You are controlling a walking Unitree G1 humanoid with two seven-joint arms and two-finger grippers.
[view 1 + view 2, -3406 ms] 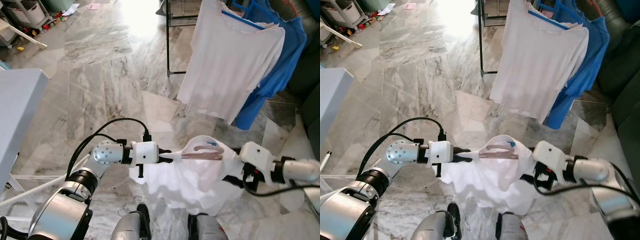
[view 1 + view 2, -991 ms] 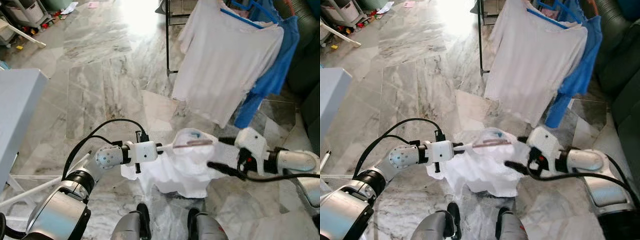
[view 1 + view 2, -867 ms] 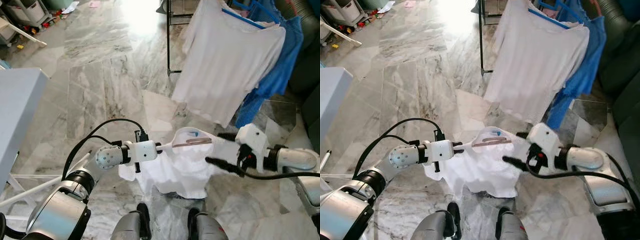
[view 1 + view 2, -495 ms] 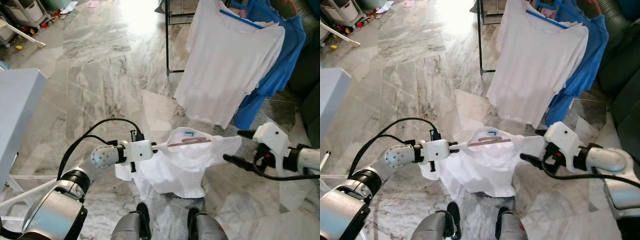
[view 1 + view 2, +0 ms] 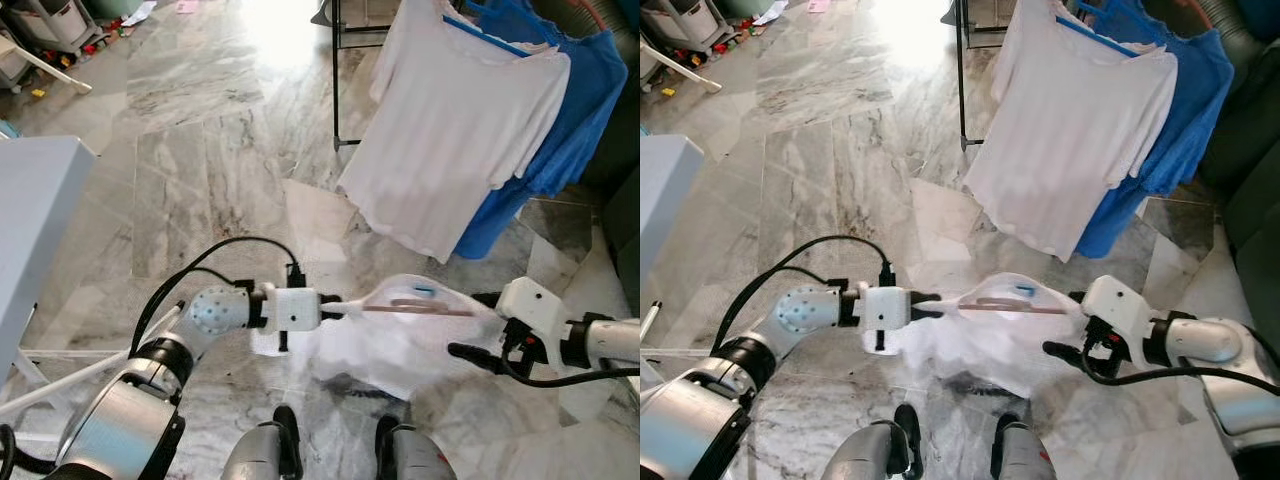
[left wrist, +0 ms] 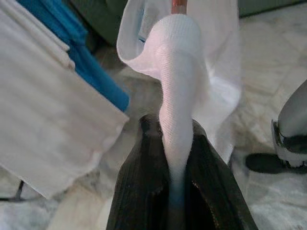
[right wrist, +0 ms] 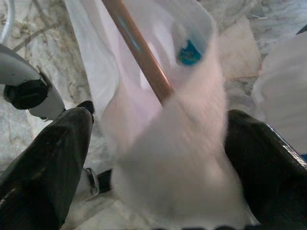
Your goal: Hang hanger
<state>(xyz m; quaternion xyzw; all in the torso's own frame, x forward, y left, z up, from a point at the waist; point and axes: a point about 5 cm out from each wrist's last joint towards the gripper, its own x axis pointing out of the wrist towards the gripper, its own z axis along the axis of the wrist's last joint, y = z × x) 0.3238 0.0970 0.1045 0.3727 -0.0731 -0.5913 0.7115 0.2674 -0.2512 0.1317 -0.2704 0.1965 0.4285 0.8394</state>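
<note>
Grey-veined marble floor [image 5: 200, 170] underfoot, bright glare at its far end. Nearest, two black feet [image 5: 335, 450] at the lower edge. Just above them, a white shirt [image 5: 400, 345] stretched level between both hands, sagging toward the floor. Left hand [image 5: 335, 308] pinched tight on one twisted shoulder of that shirt, the cloth squeezed between the fingers [image 6: 144, 191] in the left wrist view. Copper-coloured hanger [image 5: 430, 307] threaded inside the shirt's neck, running from just beyond the left hand across to the right hand, a blue label [image 5: 425, 291] beside it. Right hand [image 5: 480, 330] spread wide, fingers [image 7: 48, 158] well apart on either side of the shirt's other shoulder, the cloth bunched between them without a firm pinch visible. Beyond both hands, a black rack [image 5: 335, 70] with a white T-shirt [image 5: 450, 130] hanging on a blue hanger [image 5: 490, 38], and a blue shirt [image 5: 570, 110] behind it. Left of the left hand, a pale grey table [image 5: 30, 220] corner. Farthest off, bins and clutter [image 5: 40, 30] at the floor's edge.
</note>
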